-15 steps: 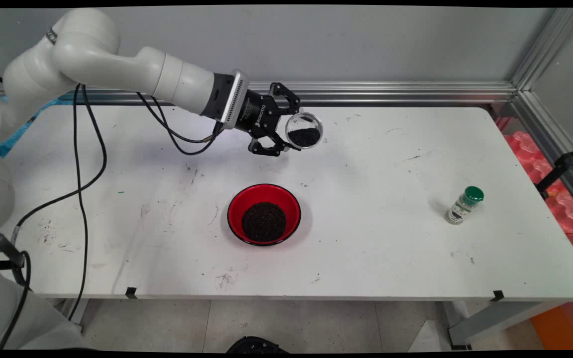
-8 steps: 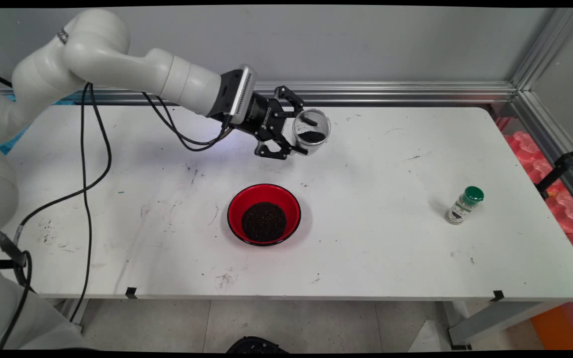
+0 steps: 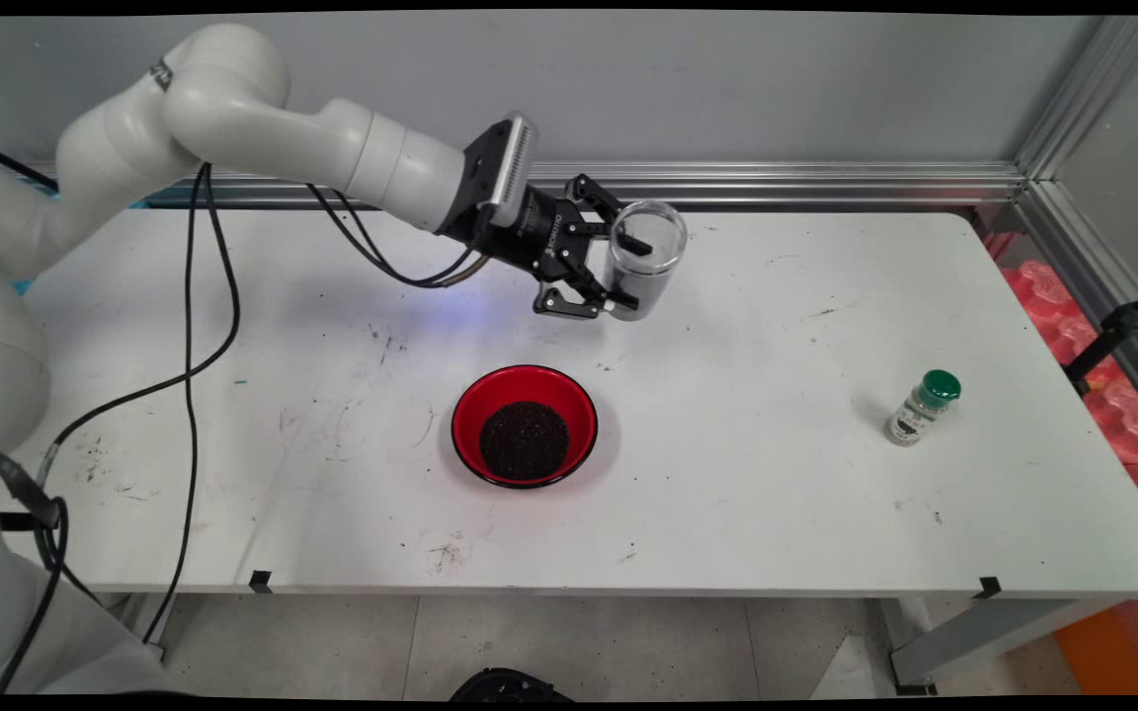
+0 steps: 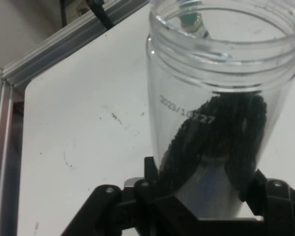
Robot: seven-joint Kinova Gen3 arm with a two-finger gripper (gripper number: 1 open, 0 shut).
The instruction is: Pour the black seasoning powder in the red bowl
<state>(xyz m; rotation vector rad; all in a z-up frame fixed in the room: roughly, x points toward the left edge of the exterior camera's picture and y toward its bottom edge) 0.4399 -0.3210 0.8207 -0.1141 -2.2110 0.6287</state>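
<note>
The black two-finger gripper (image 3: 625, 279) was clamped round a clear, lidless plastic jar (image 3: 644, 259), holding it nearly upright above the far middle of the white table (image 3: 776, 494). In the hand view the gripper (image 4: 206, 189) gripped the jar (image 4: 221, 98) low on its wall, with the open threaded mouth toward the top of the picture. A date stamp on the jar's side read partly as "2023/1" and "27"; the characters between were too blurred to tell. Dark granules clung to the inside of the jar. White lettering on the gripper's black body was too small to read in the main view.

A red bowl (image 3: 525, 426) with a heap of dark granules stood on the table nearer the camera, apart from the jar. Well off toward the table's right end stood a small spice bottle (image 3: 922, 408) with a green cap; its label could not be read
</note>
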